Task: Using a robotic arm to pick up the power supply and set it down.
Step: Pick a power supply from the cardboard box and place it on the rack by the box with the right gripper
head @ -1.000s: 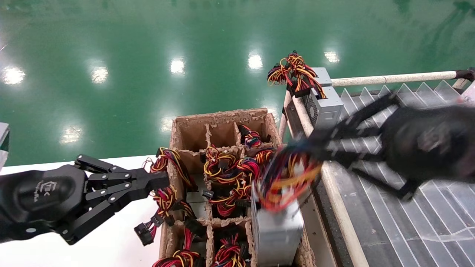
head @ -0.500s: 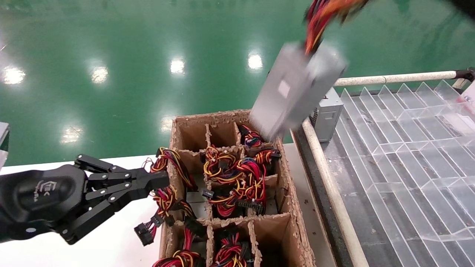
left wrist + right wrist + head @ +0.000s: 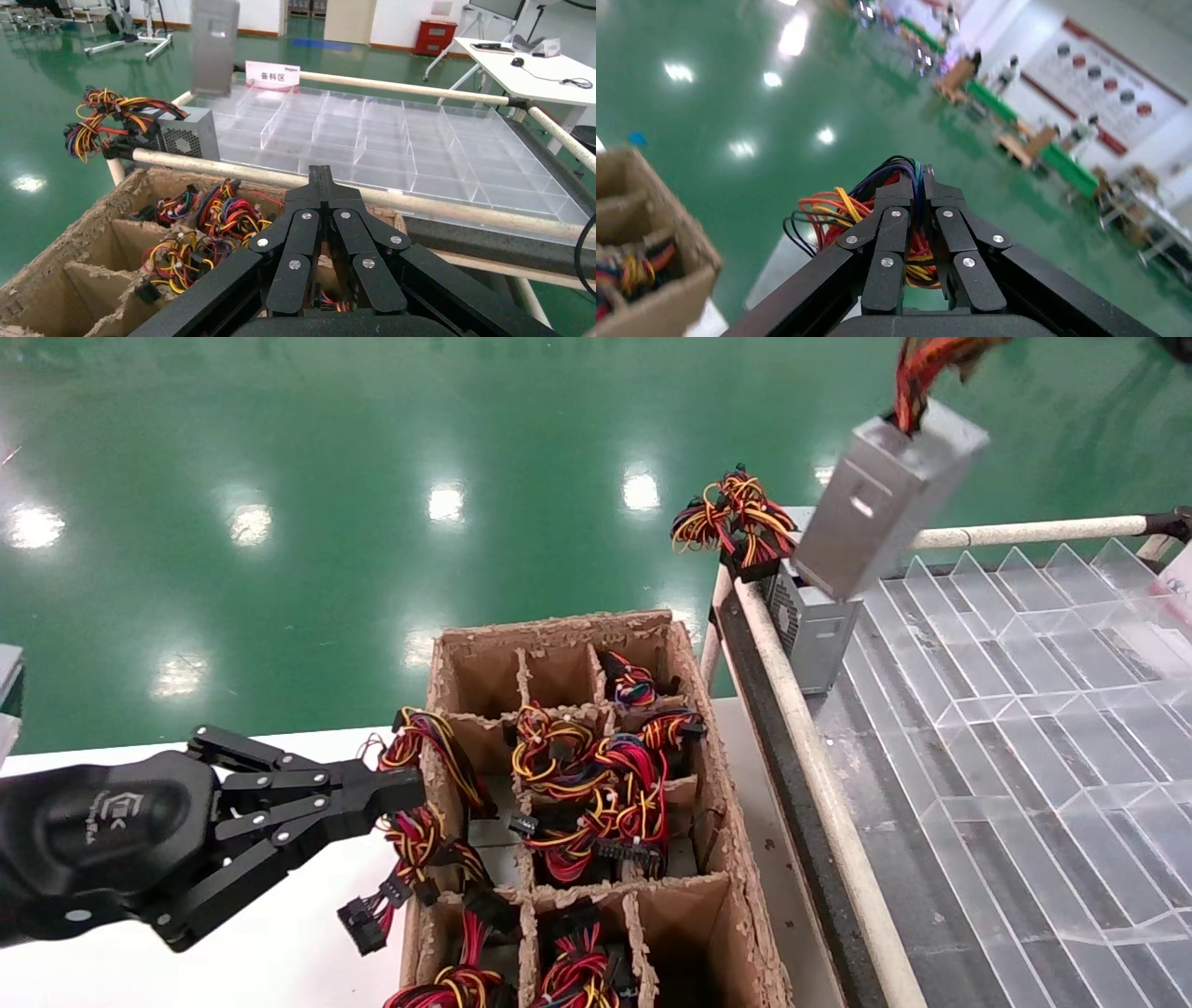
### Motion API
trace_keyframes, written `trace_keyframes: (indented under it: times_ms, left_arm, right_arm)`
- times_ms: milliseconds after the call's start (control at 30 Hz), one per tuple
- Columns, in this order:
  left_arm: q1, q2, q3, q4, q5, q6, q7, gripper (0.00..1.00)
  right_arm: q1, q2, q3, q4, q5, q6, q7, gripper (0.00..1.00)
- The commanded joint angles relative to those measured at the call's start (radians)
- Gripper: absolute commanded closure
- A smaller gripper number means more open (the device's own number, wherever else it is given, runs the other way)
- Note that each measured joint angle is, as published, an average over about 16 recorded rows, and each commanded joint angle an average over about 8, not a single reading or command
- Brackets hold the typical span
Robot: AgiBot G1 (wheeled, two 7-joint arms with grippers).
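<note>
Silver-grey power supply [image 3: 885,495] is hanging by its wires [image 3: 838,210] above the clear divider tray [image 3: 1024,728]; my right gripper [image 3: 921,175] is clamping that bundle. My left gripper [image 3: 396,792], fingers together, is idling beside the cardboard crate [image 3: 708,728].

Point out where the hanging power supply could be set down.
Free: clear divider tray past the parked unit. Crowded: cardboard box, full of wires. Right tool grips the power supply by its wires.

The divided cardboard box [image 3: 577,784] sits at the white table's [image 3: 279,952] right edge, wired units in its cells. Right of it lies the clear divider tray [image 3: 1024,728]; another power supply [image 3: 815,626] stands at its far-left corner.
</note>
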Motion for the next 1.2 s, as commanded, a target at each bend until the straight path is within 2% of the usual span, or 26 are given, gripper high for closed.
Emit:
trace_keyframes:
  times_ms: [33,400,667,1200]
  left_arm:
    - [0.000,0.000,0.000,0.000,0.000,0.000,0.000,1.00]
    - [0.000,0.000,0.000,0.000,0.000,0.000,0.000,1.00]
    - [0.000,0.000,0.000,0.000,0.000,0.000,0.000,1.00]
    - [0.000,0.000,0.000,0.000,0.000,0.000,0.000,1.00]
  right_arm:
    - [0.003,0.010,-0.014,-0.003,-0.032,0.013,0.022,1.00]
    - [-0.080,0.034,-0.044,-0.015,-0.069,0.064,0.087,1.00]
    - [-0.116,0.001,-0.059,-0.041,-0.081,0.099,0.085,1.00]
    - [-0.123,-0.070,-0.099,-0.056,-0.156,0.179,0.110,1.00]
